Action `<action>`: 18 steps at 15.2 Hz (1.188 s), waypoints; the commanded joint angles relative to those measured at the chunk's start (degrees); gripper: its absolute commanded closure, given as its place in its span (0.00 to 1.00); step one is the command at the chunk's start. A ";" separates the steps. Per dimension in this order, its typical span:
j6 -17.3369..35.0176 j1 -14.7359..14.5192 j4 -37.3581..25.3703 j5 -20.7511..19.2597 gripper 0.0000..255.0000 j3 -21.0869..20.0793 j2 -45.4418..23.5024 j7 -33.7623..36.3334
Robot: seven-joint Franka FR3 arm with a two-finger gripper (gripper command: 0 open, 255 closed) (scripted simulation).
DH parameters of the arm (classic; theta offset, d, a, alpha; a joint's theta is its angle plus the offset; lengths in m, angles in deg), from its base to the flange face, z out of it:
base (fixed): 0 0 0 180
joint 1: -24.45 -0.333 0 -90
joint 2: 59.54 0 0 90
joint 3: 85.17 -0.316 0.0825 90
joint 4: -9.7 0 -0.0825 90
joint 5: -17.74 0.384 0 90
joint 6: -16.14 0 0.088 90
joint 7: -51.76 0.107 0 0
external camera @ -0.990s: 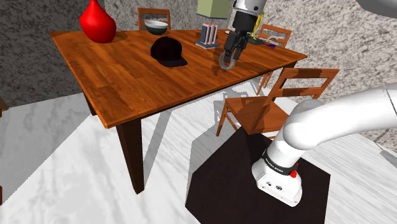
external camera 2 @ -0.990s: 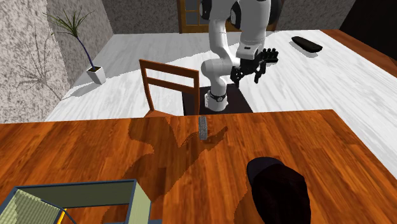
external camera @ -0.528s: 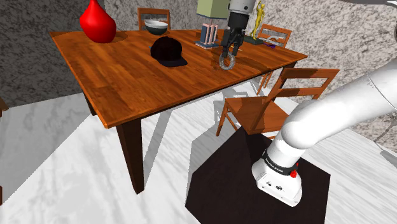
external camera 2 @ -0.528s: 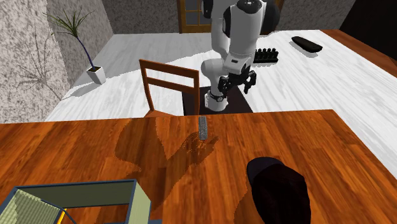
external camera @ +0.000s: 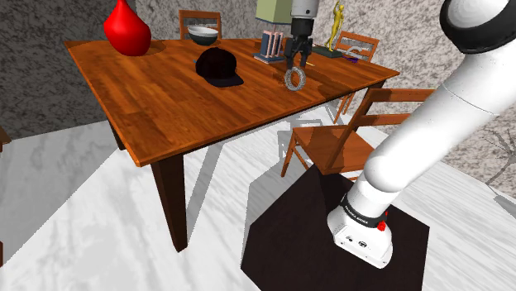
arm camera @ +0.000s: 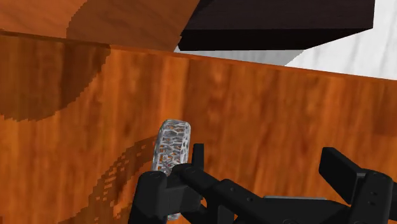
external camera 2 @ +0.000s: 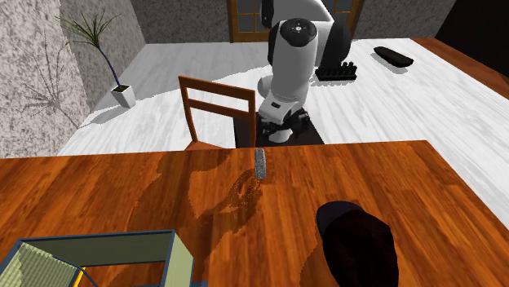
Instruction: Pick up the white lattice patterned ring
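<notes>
Wrist view is showing the gripper (arm camera: 245, 178) standing wide open, its two black fingers (arm camera: 153, 194) spreading far apart and clasping nothing. The pale lattice ring (arm camera: 173, 145) is standing on its edge on the wooden table (arm camera: 267, 108). It is sitting close against one finger rather than midway between the pair, with its lower part hiding behind that finger. Whether they are touching is unclear. In the shoulder view the gripper (external camera: 296, 59) is hanging just above the ring (external camera: 294, 78).

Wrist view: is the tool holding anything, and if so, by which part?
Nothing is held. The tool is open, and the lattice ring stands on edge on the table close by one finger, not clasped.
</notes>
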 commanded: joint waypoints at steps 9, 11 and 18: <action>-2.03 2.95 -13.01 -1.02 0.00 3.40 -15.07 -3.69; -0.48 2.94 -11.39 -1.03 0.00 3.40 -15.01 -3.59; 1.57 2.94 -9.29 -1.04 1.00 3.39 -14.95 -3.46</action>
